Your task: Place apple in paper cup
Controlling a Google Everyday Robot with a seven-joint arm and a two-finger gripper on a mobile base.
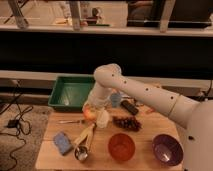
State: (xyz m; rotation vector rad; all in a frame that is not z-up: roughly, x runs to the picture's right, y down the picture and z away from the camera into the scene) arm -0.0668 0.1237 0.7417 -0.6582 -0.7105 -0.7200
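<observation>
the small yellow-orange apple (89, 113) sat at the gripper (91, 109), just left of the plain white paper cup (102, 119) on the wooden table (145, 159). whether the gripper held it, i could not tell. the apple was not yet in the cup.

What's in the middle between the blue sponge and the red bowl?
The metal cup, seen in the camera view. The gripper is farther back, by the apple and paper cup.
</observation>
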